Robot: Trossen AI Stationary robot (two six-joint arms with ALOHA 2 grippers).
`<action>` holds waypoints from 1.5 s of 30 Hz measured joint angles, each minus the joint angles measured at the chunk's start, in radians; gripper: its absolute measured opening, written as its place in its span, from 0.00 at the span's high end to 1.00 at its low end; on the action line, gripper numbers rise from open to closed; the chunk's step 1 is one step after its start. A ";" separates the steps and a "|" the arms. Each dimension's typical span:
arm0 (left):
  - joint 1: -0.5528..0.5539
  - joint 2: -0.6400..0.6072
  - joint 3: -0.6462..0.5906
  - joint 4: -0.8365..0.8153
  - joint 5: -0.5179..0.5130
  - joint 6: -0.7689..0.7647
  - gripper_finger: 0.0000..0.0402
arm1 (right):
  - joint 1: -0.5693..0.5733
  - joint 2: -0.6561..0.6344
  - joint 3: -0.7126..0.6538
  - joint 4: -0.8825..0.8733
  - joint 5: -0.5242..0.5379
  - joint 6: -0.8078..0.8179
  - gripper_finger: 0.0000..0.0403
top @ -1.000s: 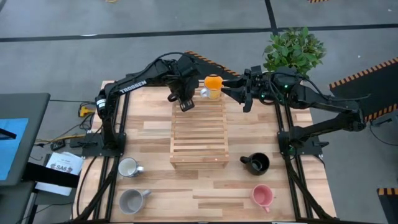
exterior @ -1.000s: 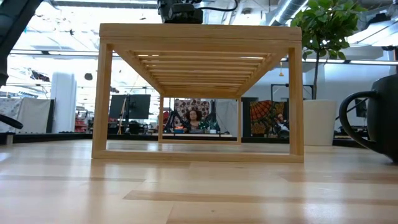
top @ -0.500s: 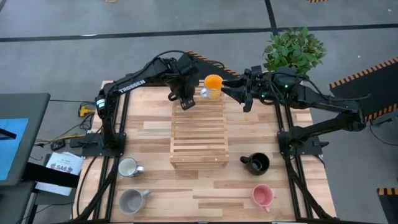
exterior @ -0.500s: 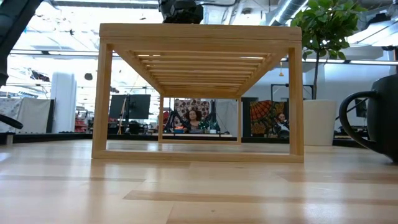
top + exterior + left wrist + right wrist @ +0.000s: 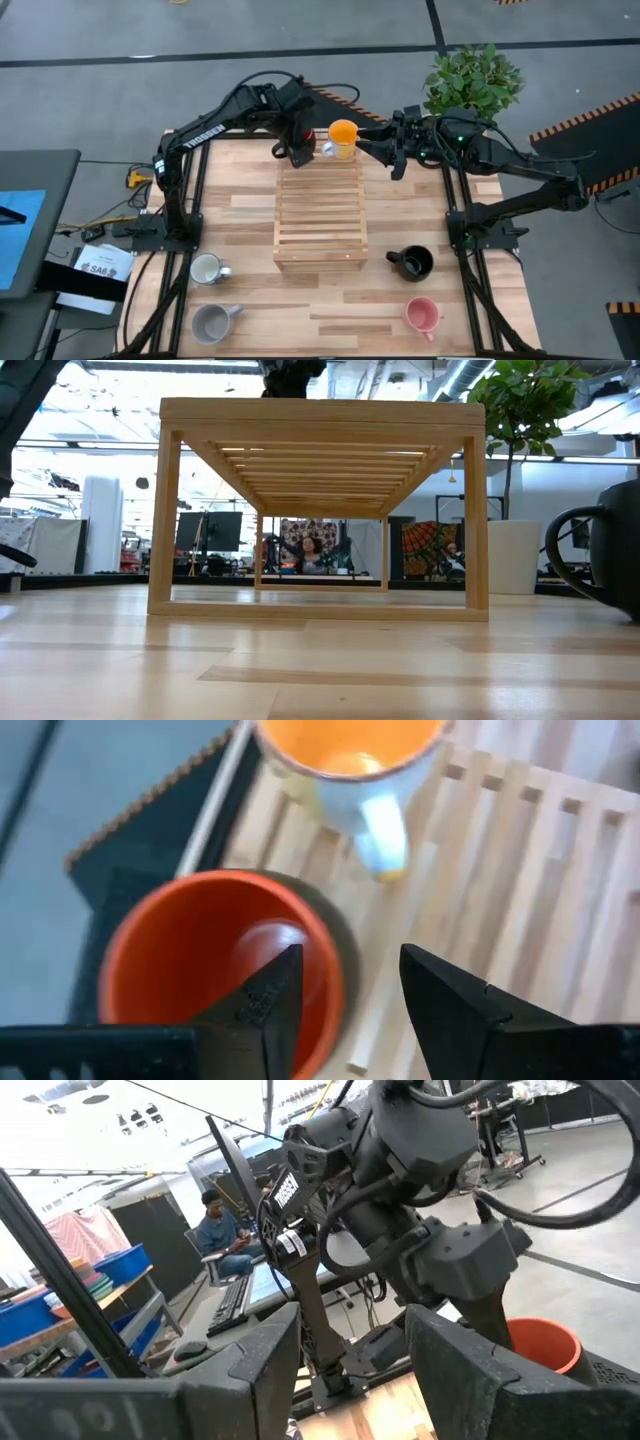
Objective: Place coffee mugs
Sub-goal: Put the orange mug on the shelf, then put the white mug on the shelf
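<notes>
A wooden slatted rack (image 5: 320,215) stands mid-table. At its far end stands the yellow-orange mug (image 5: 343,136) (image 5: 350,760), with its pale handle toward the left. The red-orange mug (image 5: 215,970) (image 5: 541,1344) stands upright at the rack's far left corner; in the high view my left gripper hides it. My left gripper (image 5: 300,152) (image 5: 345,1005) is open and hovers over that mug's rim, one finger over the inside and one outside. My right gripper (image 5: 386,152) (image 5: 350,1380) is open, just right of the yellow-orange mug.
White mug (image 5: 206,268) and grey mug (image 5: 212,322) stand on the table's near left. Black mug (image 5: 412,262) (image 5: 612,550) and pink mug (image 5: 421,315) stand near right. A potted plant (image 5: 472,80) (image 5: 516,565) is by the far right corner. The rack's near slats are bare.
My left gripper has drawn back a little toward the table's far edge and risen, as its top edges out of the low view. The mugs and my right arm have stayed where they were.
</notes>
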 joint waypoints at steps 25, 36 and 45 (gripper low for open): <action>-0.226 -0.724 -0.544 0.719 0.040 -0.084 0.62 | 0.000 0.000 0.000 0.014 0.000 -0.008 0.48; -0.300 -1.024 -0.971 1.057 0.003 -0.170 0.62 | 0.000 0.000 0.000 0.014 -0.001 -0.008 0.48; -0.301 -1.065 -0.971 0.947 0.061 -0.215 0.62 | 0.000 0.000 0.000 -0.032 -0.002 0.026 0.48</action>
